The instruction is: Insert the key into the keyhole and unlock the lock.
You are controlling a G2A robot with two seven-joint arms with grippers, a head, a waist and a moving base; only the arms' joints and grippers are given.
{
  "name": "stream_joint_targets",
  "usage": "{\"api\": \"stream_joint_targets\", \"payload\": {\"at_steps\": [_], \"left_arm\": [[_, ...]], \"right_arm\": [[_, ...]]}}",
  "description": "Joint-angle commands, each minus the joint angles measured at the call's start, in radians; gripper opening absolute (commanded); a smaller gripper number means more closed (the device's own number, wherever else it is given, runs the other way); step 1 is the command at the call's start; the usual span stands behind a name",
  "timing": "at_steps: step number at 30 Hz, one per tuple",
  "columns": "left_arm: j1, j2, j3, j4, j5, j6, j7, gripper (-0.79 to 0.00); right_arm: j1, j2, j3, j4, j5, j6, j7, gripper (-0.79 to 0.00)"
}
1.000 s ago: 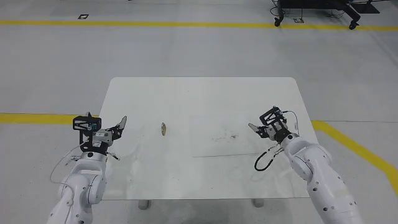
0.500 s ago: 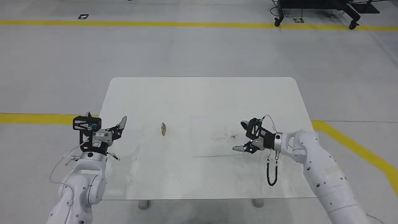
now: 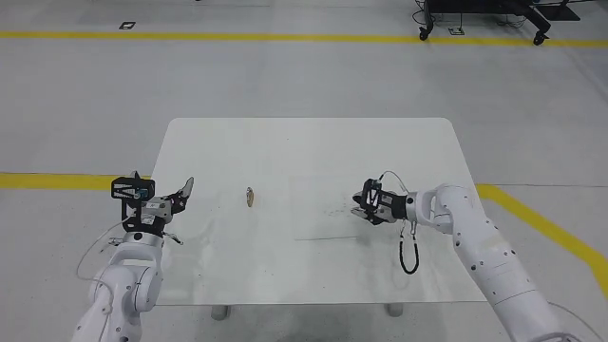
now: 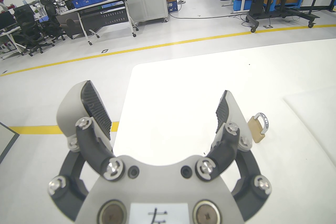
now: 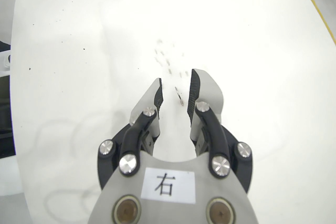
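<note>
Where the white rectangular table (image 3: 304, 142) ends on the left, the left gripper (image 4: 157, 93) hangs spread wide. The right gripper (image 5: 176, 77) sits low, right of centre, with its fingers parted either side of a thin silvery key (image 5: 179, 96). The key is seen edge-on and is hard to make out. A small brass padlock (image 4: 258, 128) lies left of centre and is cut off in the right wrist view.

The left gripper (image 4: 157, 104) hangs at the near left, pointing right and far, jaws wide apart. The right arm (image 3: 475, 247) stretches leftward, the right gripper (image 5: 176, 79) low, jaws narrowly apart.
</note>
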Motion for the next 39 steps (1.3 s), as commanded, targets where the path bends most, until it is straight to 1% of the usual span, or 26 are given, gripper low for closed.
{"api": "stream_joint_targets", "payload": {"at_steps": [1,4,8,11,12,13,19,32,36,39], "left_arm": [[0.000,0.000,0.000,0.000,0.000,0.000,0.000,0.000],[0.000,0.000,0.000,0.000,0.000,0.000,0.000,0.000],[0.000,0.000,0.000,0.000,0.000,0.000,0.000,0.000],[0.000,0.000,0.000,0.000,0.000,0.000,0.000,0.000],[0.000,0.000,0.000,0.000,0.000,0.000,0.000,0.000],[0.000,0.000,0.000,0.000,0.000,0.000,0.000,0.000],[0.000,0.000,0.000,0.000,0.000,0.000,0.000,0.000],[0.000,0.000,0.000,0.000,0.000,0.000,0.000,0.000],[0.000,0.000,0.000,0.000,0.000,0.000,0.000,0.000],[0.000,0.000,0.000,0.000,0.000,0.000,0.000,0.000]], "right_arm": [[0.013,-0.002,-0.013,0.015,0.000,0.003,0.011,-0.517],[0.029,-0.004,-0.027,0.032,0.001,0.010,0.023,-0.526],[0.045,-0.005,-0.041,0.052,0.002,0.011,0.026,-0.588],[0.060,-0.008,-0.058,0.075,0.007,0.011,0.031,-0.668],[0.065,-0.009,-0.063,0.083,0.009,0.013,0.031,-0.714],[0.070,-0.010,-0.067,0.090,0.011,0.012,0.030,-0.785],[0.080,-0.006,-0.068,0.096,0.007,0.009,0.000,-0.785],[0.001,0.030,0.001,-0.048,-0.076,0.050,-0.100,-0.785],[-0.020,0.041,0.025,-0.100,-0.101,0.066,-0.108,-0.785],[-0.033,0.048,0.044,-0.138,-0.120,0.083,-0.089,-0.785]]}}
